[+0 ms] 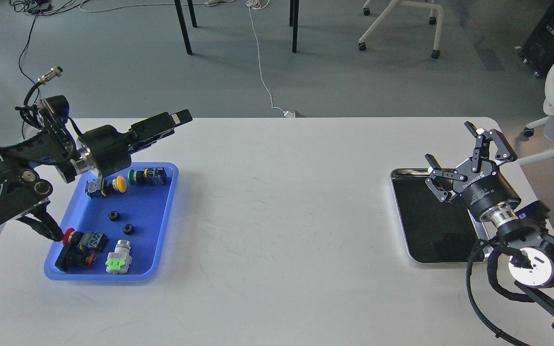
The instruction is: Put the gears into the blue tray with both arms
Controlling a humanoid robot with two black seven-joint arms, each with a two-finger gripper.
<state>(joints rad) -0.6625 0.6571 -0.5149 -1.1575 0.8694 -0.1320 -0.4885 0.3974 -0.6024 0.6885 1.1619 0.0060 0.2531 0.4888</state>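
Note:
Two small black gears point(113, 216) point(128, 228) lie side by side on the floor of the blue tray point(161, 226) at the table's left. My left gripper point(181, 117) is raised above the tray's far edge and points right. It is seen side-on, so its fingers merge into one bar and nothing shows in it. Over the far right corner of the black tray point(421, 216), my right gripper point(447, 142) stands open and empty.
Coloured push-button switches share the blue tray: a yellow-capped one point(119, 184) and a green one point(133, 176) at the back, a red one point(69, 235) and a light-green one point(118, 262) at the front. Chairs and cables lie beyond the table.

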